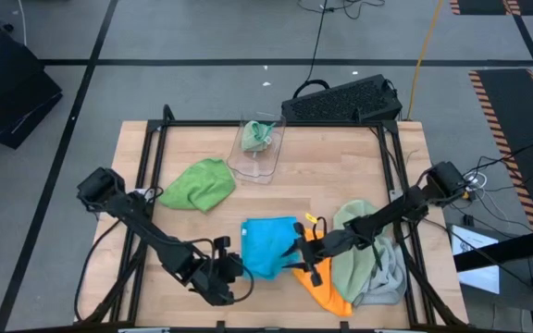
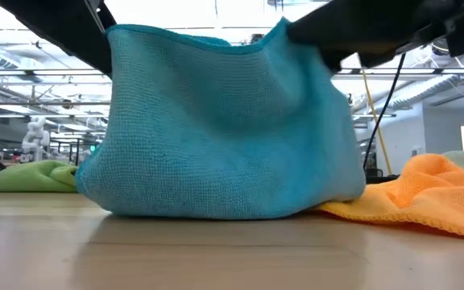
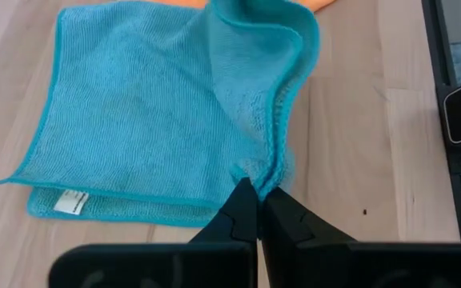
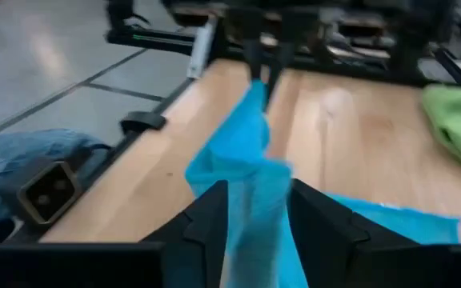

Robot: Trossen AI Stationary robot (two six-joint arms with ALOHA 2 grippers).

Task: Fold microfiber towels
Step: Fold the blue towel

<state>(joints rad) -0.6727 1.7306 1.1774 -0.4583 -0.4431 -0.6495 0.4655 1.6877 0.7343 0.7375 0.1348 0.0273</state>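
— Two grippers are at the blue towel (image 1: 268, 245) now, near the front edge of the table (image 1: 340, 185). Where does it lie exactly?

— It lies on the wood between the two arms, with the orange towel (image 1: 327, 282) just beside it on the right. One edge is lifted up, the rest rests flat, already doubled.

— What does the left gripper (image 3: 256, 210) do?

— Its fingers are fully closed, and they pinch a corner of the lifted blue edge. The right gripper (image 4: 254, 210) is at the other end of that edge. Its fingers stand apart, with the cloth running between them; I judge they are about to close on it.

— How will this cloth handle?

— I think it is light and very soft. It sags between the two ends and keeps no shape. It is not slippery, the surface looks fuzzy, so a pinch at a corner or on the stitched hem should hold well. In the middle it would only bunch.

— And the other towels?

— The bright green towel (image 1: 197, 185) lies toward the left, well apart. A sage green towel (image 1: 352, 254) and a light grey towel (image 1: 391, 277) are heaped at the right, touching the orange one. One more greenish cloth sits in the clear bin (image 1: 259, 148) at the back.

— Any writing to read?

— A small white label (image 3: 70, 203) is sewn at a corner of the blue towel. Its print is too small to read.
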